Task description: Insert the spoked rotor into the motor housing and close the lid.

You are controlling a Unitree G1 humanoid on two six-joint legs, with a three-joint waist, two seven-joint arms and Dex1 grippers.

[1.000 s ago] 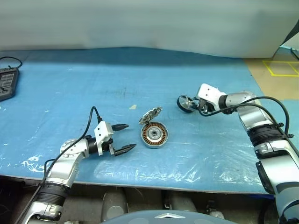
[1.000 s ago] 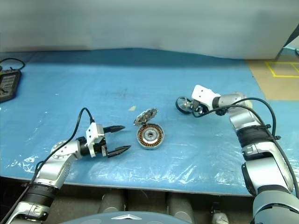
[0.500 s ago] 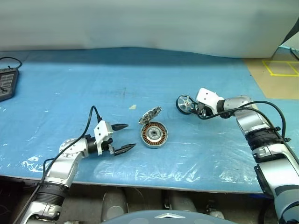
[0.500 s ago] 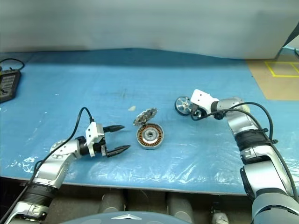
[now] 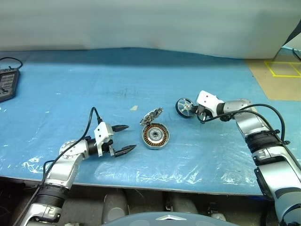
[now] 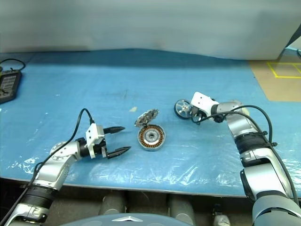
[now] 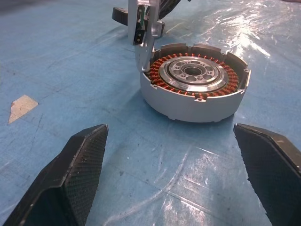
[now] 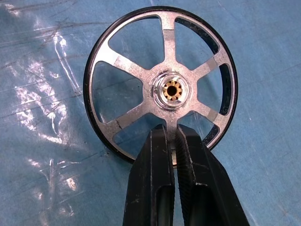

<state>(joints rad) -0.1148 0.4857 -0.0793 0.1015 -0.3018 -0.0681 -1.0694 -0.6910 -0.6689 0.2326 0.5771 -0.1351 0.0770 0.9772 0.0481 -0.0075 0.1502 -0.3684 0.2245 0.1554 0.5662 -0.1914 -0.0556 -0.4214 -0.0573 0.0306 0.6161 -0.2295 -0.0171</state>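
The spoked rotor, black-rimmed with silver spokes, stands on edge on the blue sheet right of centre. My right gripper is shut on one of its lower spokes, just under the hub. The motor housing, a silver cup with copper windings, lies at the centre and shows close up in the left wrist view. Its lid stands raised at the far rim, toothed edge up. My left gripper hovers just left of the housing, open with nothing between its fingers.
A black device with a cable lies at the far left edge. A small pale scrap lies behind the lid. Yellow tape marks the brown floor at the far right. Wrinkled clear film covers the sheet near the front edge.
My right gripper's fingers have closed onto the rotor's spoke, and the rotor has shifted slightly left, now showing its spoked face more openly. The left arm has kept still.
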